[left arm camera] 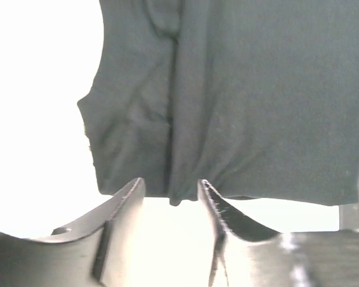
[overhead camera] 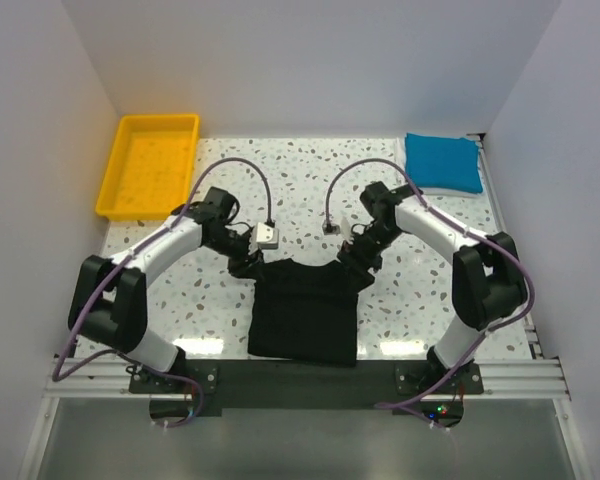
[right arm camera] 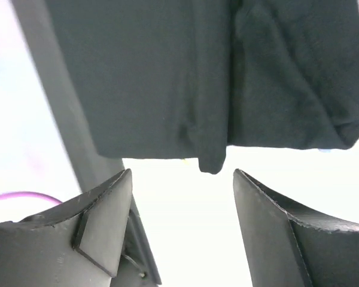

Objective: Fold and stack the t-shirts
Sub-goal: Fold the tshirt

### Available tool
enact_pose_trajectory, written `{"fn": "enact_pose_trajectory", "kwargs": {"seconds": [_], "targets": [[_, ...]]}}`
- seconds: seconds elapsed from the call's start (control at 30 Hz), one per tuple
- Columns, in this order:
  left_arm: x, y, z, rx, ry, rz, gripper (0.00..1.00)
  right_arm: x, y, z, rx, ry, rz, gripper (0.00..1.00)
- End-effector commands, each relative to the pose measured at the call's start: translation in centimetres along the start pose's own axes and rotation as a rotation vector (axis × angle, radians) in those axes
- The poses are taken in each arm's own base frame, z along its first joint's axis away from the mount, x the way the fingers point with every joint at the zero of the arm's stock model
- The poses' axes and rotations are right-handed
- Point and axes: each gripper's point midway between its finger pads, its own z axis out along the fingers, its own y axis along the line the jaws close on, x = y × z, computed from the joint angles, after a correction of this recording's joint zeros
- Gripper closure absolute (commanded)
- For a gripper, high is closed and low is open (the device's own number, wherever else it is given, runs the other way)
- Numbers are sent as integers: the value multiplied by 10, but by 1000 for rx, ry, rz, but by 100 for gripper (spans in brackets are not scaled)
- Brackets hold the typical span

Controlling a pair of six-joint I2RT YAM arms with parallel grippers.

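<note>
A black t-shirt [overhead camera: 305, 312] lies partly folded on the table near the front edge, between the two arms. My left gripper [overhead camera: 246, 263] is open at the shirt's far left corner; in the left wrist view [left arm camera: 170, 186] a small fold of the black shirt [left arm camera: 245, 101] hangs just at its fingertips. My right gripper [overhead camera: 356, 262] is open at the far right corner; in the right wrist view [right arm camera: 182, 178] the shirt's edge [right arm camera: 167, 78] sits just beyond the tips, not held. A folded blue t-shirt [overhead camera: 442, 162] lies at the back right.
A yellow bin [overhead camera: 150, 163] stands at the back left. White walls enclose the speckled table [overhead camera: 300, 190] on three sides. A dark rail [overhead camera: 300, 380] runs along the front edge under the shirt's hem.
</note>
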Motion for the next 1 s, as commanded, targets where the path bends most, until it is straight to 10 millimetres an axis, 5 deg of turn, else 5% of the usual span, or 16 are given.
{"fn": "enact_pose_trajectory", "kwargs": {"seconds": [0.0, 0.2, 0.4, 0.77, 0.97], "targets": [[-35, 5, -12, -72, -73, 176, 53, -39, 18, -23, -74, -145, 80, 31], [-65, -2, 25, -72, -69, 260, 52, -97, -25, -12, -97, -250, 241, 62], [-68, 0, 54, -57, -47, 269, 50, -128, -47, 11, -155, -295, 366, 68], [-48, -10, 95, 19, 28, 273, 48, -128, -47, 51, -190, -236, 391, 70], [-39, -13, 107, 40, 66, 270, 53, -117, -63, 72, -169, -191, 399, 71]]}}
